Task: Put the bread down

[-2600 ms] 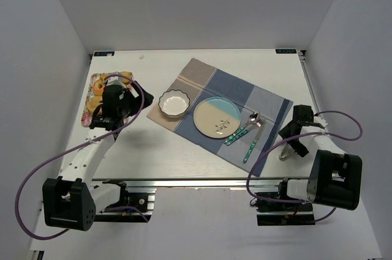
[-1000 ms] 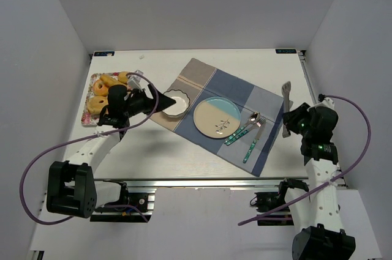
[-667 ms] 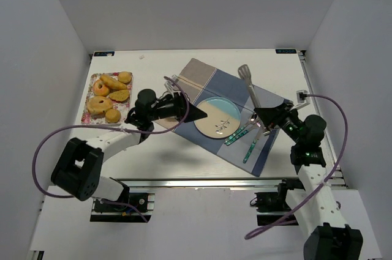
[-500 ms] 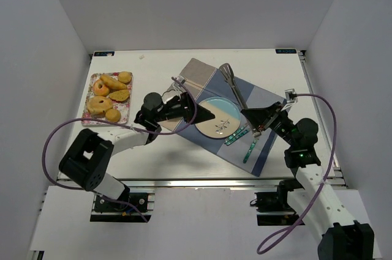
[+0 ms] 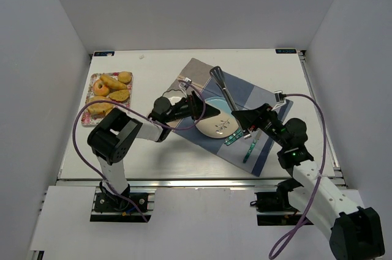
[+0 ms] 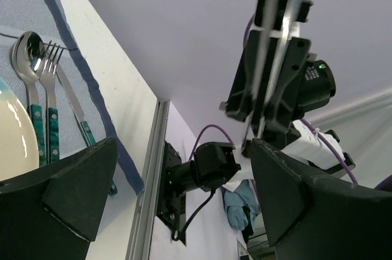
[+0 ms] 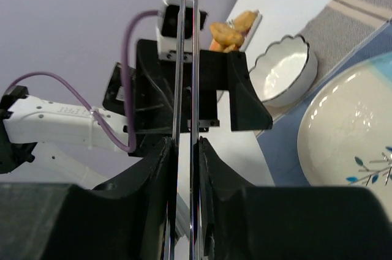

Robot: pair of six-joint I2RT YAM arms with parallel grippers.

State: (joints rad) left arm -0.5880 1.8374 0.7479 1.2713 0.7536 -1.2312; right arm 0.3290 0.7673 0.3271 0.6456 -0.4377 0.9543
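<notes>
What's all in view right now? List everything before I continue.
Table: one, white, under everything.
Tray: one, patterned, far left.
Bread roll: one, long golden-brown, on the tray's far side.
Other pastries: at least four, golden, on the tray.
Placemat: one, blue, grey and beige, centre.
Plate: one, cream and pale blue, on the placemat.
Bowl: one, white, left of the plate.
Spoon, fork, knife: one each, teal handles, right of the plate.
Tongs: one, metal, raised over the plate.
Left gripper: black, open, over the plate.
Right gripper: black, shut on the tongs.
</notes>
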